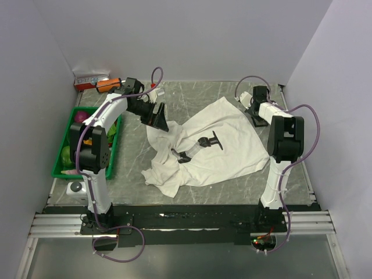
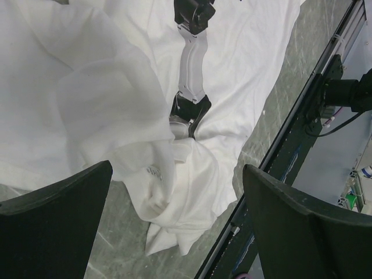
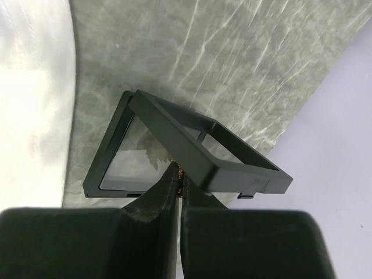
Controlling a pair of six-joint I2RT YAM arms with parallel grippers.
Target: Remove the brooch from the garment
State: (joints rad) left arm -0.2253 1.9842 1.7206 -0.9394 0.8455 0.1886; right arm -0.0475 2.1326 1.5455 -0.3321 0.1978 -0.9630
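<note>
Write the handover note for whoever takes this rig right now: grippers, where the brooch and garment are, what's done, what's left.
Left gripper: open, empty, over the far-left edge of the garment.
Right gripper: shut, with a tiny orange-gold glint pinched at its tips, most likely the brooch. It is at the open black frame box on the table, right of the garment.
Garment: white, crumpled mid-table, with a black-and-white tool lying on it.
Done: the brooch appears to be off the garment.
Left: probably to set it down by the box and release.
</note>
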